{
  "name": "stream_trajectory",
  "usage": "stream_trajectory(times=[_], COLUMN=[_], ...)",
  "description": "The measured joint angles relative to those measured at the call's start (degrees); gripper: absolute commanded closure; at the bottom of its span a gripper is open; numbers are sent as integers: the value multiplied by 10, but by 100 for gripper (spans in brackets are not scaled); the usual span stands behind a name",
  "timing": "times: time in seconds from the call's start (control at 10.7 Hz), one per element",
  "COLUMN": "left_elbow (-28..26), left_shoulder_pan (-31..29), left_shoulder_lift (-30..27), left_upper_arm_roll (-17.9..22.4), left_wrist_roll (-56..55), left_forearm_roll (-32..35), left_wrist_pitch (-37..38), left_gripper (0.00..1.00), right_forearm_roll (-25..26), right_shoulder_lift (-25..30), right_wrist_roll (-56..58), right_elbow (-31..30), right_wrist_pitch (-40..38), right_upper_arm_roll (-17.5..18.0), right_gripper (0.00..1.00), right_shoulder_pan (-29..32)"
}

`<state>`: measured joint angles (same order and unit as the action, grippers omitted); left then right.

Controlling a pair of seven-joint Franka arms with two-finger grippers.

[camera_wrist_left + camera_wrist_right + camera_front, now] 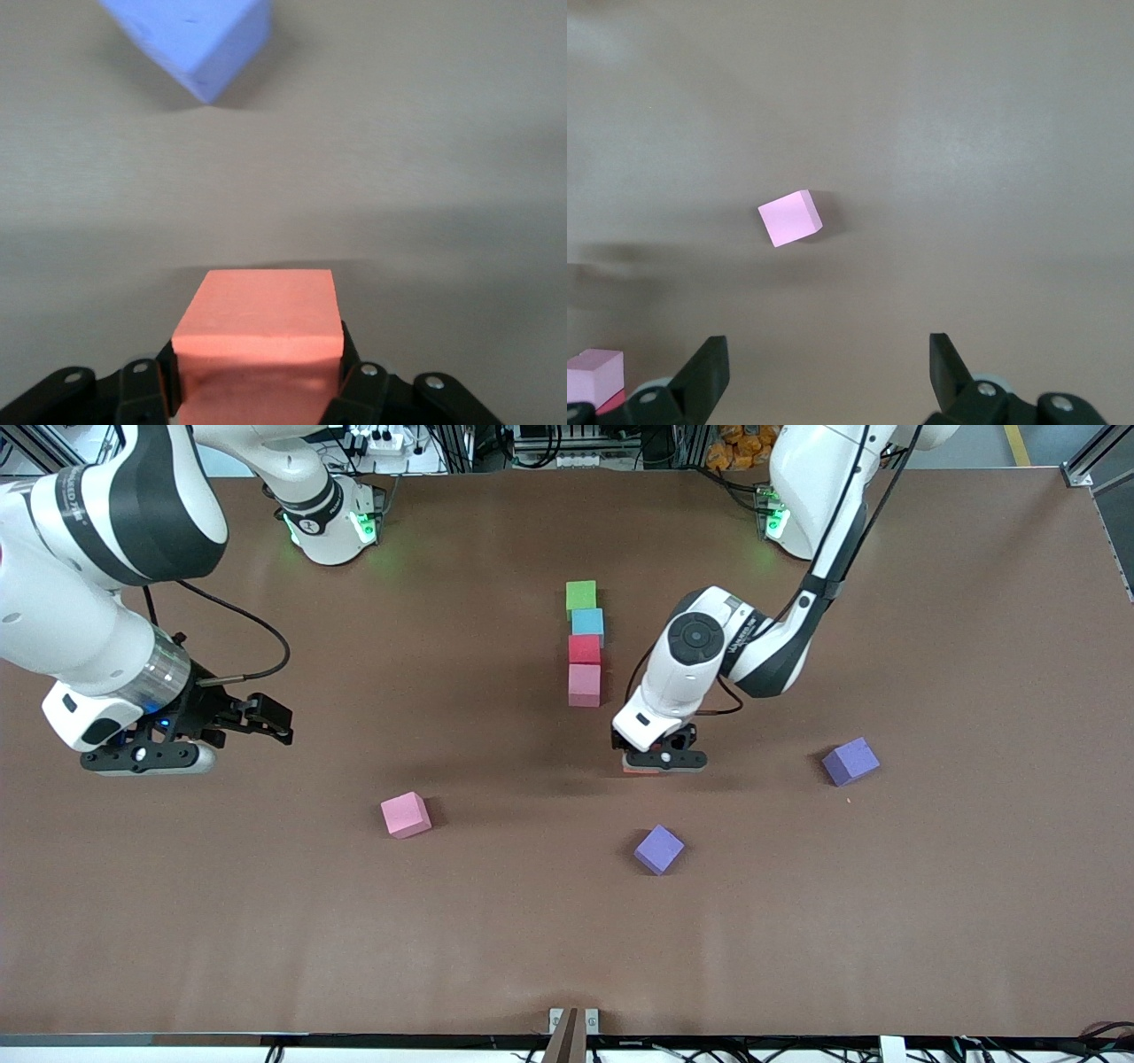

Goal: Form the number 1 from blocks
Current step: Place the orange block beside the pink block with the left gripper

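standing touching in a column are green block, light blue block, red block, pink block. left gripper clamps orange block low near the column; right gripper waits, spread empty. loose pink block and two purple blocks remain.

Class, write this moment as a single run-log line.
left gripper: shut on orange foam cube | right gripper: open, waiting | column: four cubes, green foam cube farthest | loose: pink foam cube, two purple foam cubes

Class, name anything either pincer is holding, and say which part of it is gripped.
The left pincer grips the orange block by two opposite side faces. The right pincer is open, holding nothing.
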<state>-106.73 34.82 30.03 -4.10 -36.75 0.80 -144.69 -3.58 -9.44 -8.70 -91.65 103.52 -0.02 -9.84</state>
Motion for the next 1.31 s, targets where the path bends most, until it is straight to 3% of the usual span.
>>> stream_trajectory(times=[0.47, 1.31], left_elbow=[42, 49], left_shoulder_pan=[55, 78], left_shoulder_lift=[41, 58], left_upper_arm_roll=[0, 0], left_wrist_roll=[-25, -38], left_forearm_roll=[-34, -44], left_wrist_pitch=[1, 60], left_gripper=[100, 100], right_forearm_roll=[13, 17], right_shoulder_lift=[12, 24], right_wrist_roll=[46, 82], right_elbow=[32, 48], right_wrist_pitch=[-51, -82], right_upper_arm_roll=[1, -16], right_gripper=[0, 0], right_shoulder_pan=[36, 56])
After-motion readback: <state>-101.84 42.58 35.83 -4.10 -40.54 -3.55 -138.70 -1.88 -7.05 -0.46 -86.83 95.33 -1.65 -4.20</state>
